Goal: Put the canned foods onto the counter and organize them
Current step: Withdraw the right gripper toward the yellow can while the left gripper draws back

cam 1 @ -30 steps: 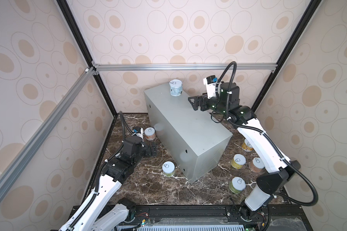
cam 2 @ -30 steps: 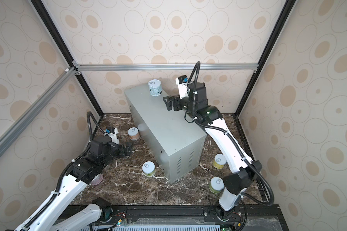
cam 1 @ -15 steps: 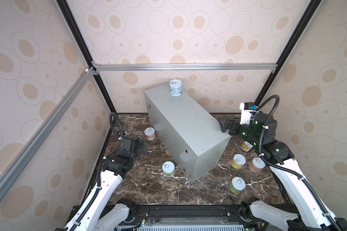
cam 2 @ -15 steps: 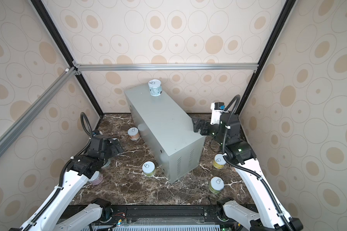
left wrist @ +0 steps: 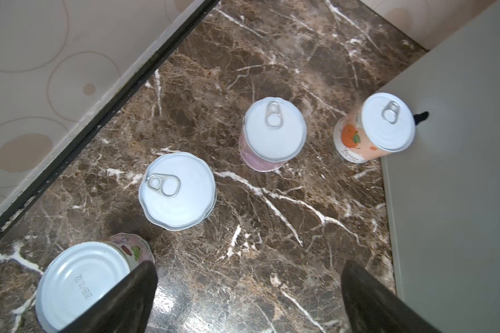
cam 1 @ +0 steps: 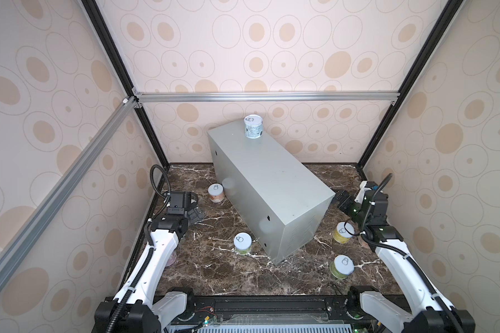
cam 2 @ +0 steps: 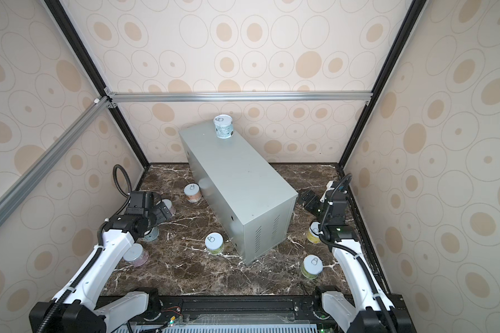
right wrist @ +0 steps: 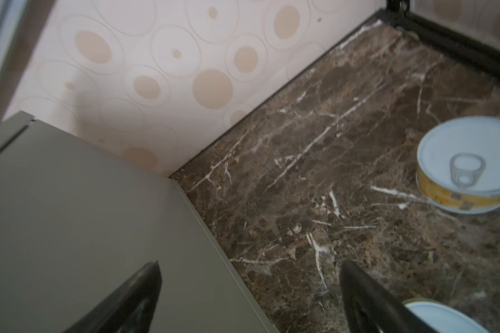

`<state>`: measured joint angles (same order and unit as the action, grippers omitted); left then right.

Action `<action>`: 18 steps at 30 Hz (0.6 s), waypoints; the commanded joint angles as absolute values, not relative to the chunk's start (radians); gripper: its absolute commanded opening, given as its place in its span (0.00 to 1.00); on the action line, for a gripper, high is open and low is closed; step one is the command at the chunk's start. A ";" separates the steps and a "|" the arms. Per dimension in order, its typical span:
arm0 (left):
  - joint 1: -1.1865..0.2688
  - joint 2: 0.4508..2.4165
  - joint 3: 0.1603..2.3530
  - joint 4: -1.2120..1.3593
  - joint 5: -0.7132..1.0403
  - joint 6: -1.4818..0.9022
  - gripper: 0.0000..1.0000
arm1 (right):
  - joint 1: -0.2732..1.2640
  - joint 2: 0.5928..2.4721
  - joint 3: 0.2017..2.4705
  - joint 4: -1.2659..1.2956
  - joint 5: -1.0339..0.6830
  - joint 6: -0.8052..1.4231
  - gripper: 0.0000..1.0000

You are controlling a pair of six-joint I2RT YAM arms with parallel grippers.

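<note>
1. The right gripper (cam 1: 339, 199) has left the far end of the counter (cam 1: 272, 184), where a second ago it stood just beside the teal can (cam 1: 253, 131). It now hangs low off the counter's near right corner, jaws spread and empty.
2. The teal can stands upright and alone at the far end of the counter top, clear of both arms. It looks placed, so one can seems done.
3. The left gripper (cam 1: 195, 216) has drawn back towards the near left, away from the orange can (cam 1: 216, 193). Its jaws are spread wide above the marble (left wrist: 272, 230) and hold nothing.
4. Its wrist view shows four cans on the marble:
   - the orange can, close against the counter's left side, contact unclear;
   - a pink can (left wrist: 272, 134);
   - a third can (left wrist: 177, 190), label hidden;
   - an upturned can (left wrist: 84, 285), partly behind one finger.
5. On the right, the yellow can (cam 1: 342, 231) sits near the right gripper, and a green can (cam 1: 343, 266) sits nearer. Another green one, the left green can (cam 1: 242, 243), stands by the counter's near left side.
6. Nearly all the work appears to remain. Both arms are free for a fresh pick, and the upturned can may need turning over.
</note>
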<state>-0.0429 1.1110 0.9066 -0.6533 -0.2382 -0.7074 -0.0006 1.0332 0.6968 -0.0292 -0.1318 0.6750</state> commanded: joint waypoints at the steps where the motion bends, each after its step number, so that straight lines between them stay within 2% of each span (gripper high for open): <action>1: -0.006 1.141 0.912 -0.628 -0.283 -0.754 0.99 | -0.003 1.074 0.643 0.164 -0.144 0.738 0.99; 11: 0.036 1.283 0.916 -0.568 -0.320 -0.779 0.99 | -0.002 1.236 0.583 0.341 -0.209 0.767 0.99; 18: 0.056 1.377 0.925 -0.577 -0.363 -0.782 0.99 | -0.002 1.263 0.574 0.365 -0.189 0.760 0.99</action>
